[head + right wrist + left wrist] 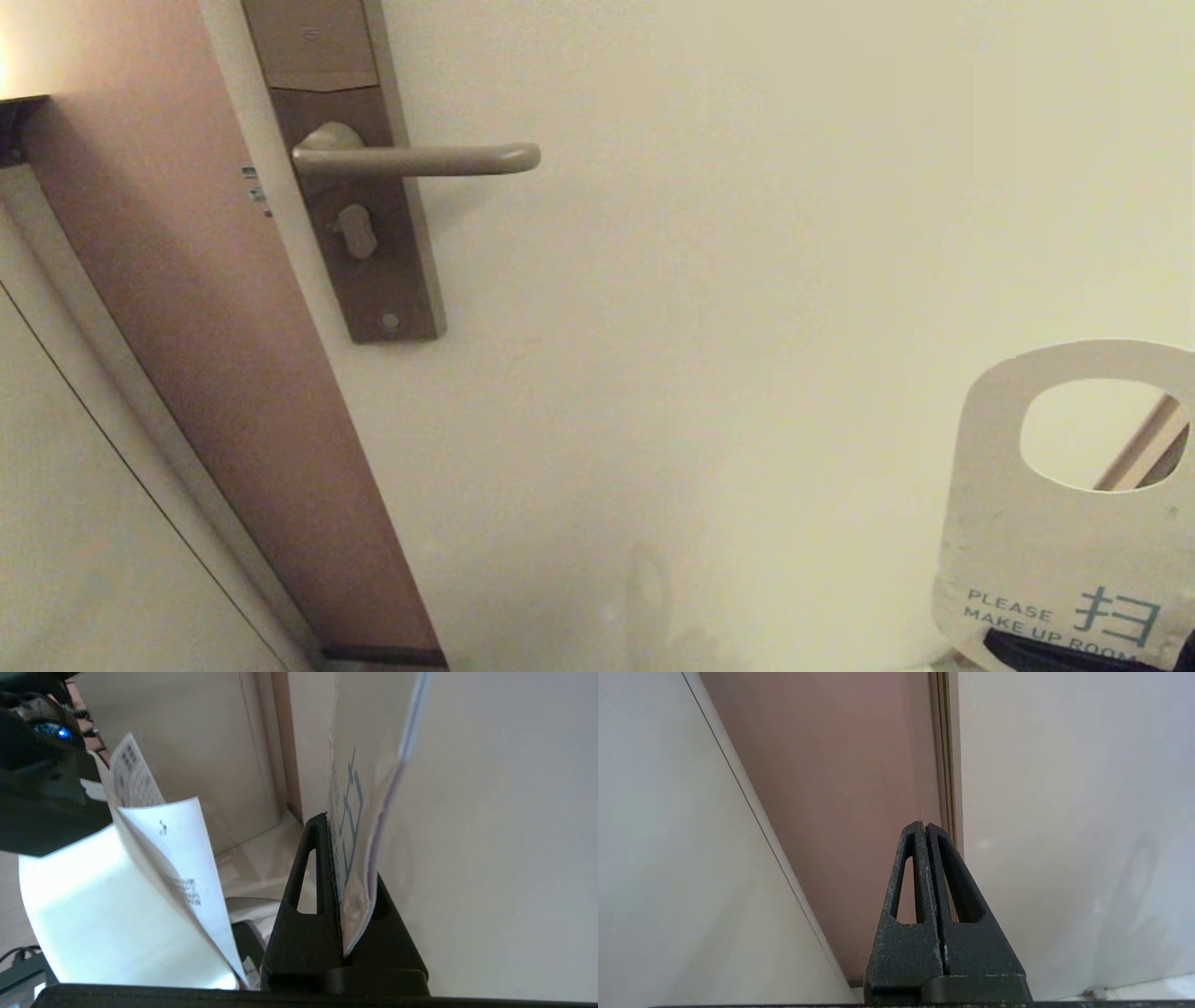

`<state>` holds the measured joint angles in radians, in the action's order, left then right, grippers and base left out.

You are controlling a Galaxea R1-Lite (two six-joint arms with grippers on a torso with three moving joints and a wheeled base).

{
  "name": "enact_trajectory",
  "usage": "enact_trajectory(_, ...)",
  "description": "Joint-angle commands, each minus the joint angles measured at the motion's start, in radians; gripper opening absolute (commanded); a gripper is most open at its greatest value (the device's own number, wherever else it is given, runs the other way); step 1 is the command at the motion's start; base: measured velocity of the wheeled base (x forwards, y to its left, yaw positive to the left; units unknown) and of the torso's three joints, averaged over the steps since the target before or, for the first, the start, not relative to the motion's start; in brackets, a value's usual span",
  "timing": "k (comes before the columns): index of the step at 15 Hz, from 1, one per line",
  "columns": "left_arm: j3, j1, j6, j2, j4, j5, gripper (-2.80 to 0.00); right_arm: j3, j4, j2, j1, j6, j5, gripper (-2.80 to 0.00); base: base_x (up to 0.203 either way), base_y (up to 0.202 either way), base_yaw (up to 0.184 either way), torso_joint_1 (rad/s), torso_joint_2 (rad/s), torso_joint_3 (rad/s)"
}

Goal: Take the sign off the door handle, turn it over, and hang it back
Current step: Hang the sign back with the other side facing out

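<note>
Broadly, a pale cream door point(747, 280) fills most of the head view, with a pinkish-brown door frame point(187, 308) running down its left edge and a lighter wall panel point(65, 523) beyond that. On the door near its left edge sits a tall brown plate point(373, 271), and from it the door handle point(420, 160) sticks out level toward the right, bare, with nothing hanging on it. A small thumb-turn point(356, 231) sits on the plate just below the lever.

Well apart from the handle, at the lower right of the head view, the sign point(1036, 532) stands upright with its oval hole at the top and its off-white face, printed "PLEASE MAKE UP ROOM", toward the camera. The right gripper point(348, 877) is clenched on the sign's lower end, the card pinched edge-on between its two dark fingers point(303, 914). Beside it in the right wrist view hang white printed paper sheets point(131, 905).

The left gripper point(926, 828) is clenched on nothing, fingers pressed together, pointing at the seam between door frame and door, away from the sign.
</note>
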<state>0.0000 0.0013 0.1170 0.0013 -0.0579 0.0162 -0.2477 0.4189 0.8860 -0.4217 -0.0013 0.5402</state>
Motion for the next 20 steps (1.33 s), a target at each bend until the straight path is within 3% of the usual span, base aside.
enact_trajectory(1,0.0,0.0,-0.01,-0.001,-0.002,-0.002,-2.8,0.008,0.003,-0.007,-0.001,0.001,0.003,-2.8,0.0,0.0,0.0,0.0,0.0,0.0)
enact_trajectory(4,0.0,0.0,-0.03,-0.001,-0.002,-0.006,-2.8,-0.001,0.003,-0.005,0.0,0.001,0.003,-2.8,0.0,0.0,0.0,0.0,0.0,0.0)
enact_trajectory(8,0.0,0.0,-0.109,-0.001,-0.007,-0.012,-2.8,-0.007,0.003,-0.004,0.0,0.003,0.002,-2.8,0.0,0.0,0.0,0.0,0.0,0.0)
enact_trajectory(15,0.0,0.0,-0.109,-0.001,-0.007,-0.012,-2.8,-0.066,0.006,0.06,-0.002,0.001,0.001,-2.8,0.0,0.0,0.0,0.0,0.0,0.0)
enact_trajectory(20,0.0,0.0,-0.109,-0.001,-0.007,-0.012,-2.8,-0.194,0.007,0.158,-0.002,0.001,-0.003,-2.8,0.0,0.0,0.0,0.0,0.0,0.0)
